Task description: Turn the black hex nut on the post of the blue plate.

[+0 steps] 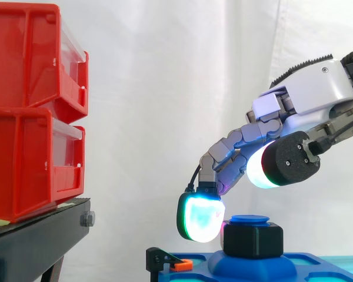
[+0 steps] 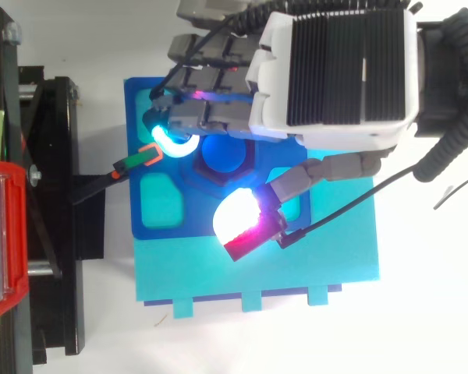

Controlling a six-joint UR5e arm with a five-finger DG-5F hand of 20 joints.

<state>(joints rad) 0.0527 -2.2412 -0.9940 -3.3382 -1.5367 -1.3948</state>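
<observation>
I have the robot hand hanging over the black hex nut, which is threaded on the blue post. The round cap of the post shows just above the nut, and the blue plate lies directly beneath it. The hand is open and grips nothing. Its fingers are bent downward, so that a cyan fingertip pad hangs just beside the nut on the side away from the arm. It is close enough that I cannot tell whether it touches a flat. The thumb pad is raised above the nut and clearly apart from it. From above, the thumb pad sits off the nut's front side, around the corner from the fingertip pad, so I judge the hand is not yet straddling the nut so that fingers and thumb can close on opposing faces. The next move probably calls for lowering the thumb to the nut's height before pinching, otherwise it would land on the post cap. An orange clip sits near the nut beyond the fingertip pad, low enough that it should not foul a turn. The red bins on their black stand are well apart from the nut, farther out on that same side.
</observation>
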